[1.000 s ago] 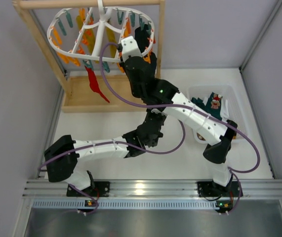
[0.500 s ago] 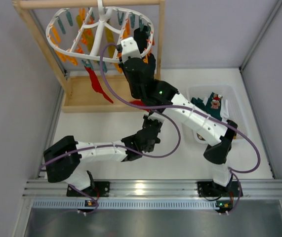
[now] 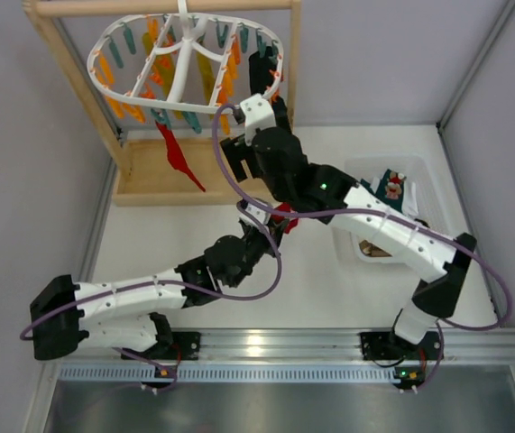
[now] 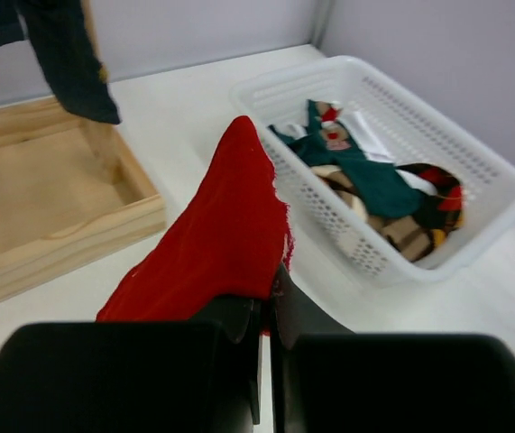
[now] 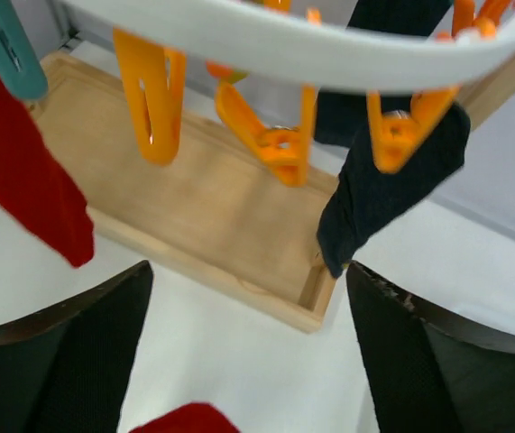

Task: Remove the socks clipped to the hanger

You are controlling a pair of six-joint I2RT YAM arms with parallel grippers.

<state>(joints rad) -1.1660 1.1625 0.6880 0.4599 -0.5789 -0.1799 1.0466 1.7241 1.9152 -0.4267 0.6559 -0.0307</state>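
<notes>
Your left jaws are clenched on a red sock [image 4: 216,239], well above the tabletop [image 4: 176,117] at mid-frame in the overhead view. Carry it right and release only once it hangs inside the white basket [image 4: 478,158]; the limp tail probably drags, so lift it over the near rim. Your right jaws stand released under the hanger [image 5: 266,41], facing the dark sock [image 5: 388,180] at upper right. Mind the wooden frame [image 3: 291,63] post and dangling orange clips [image 5: 153,90].
</notes>
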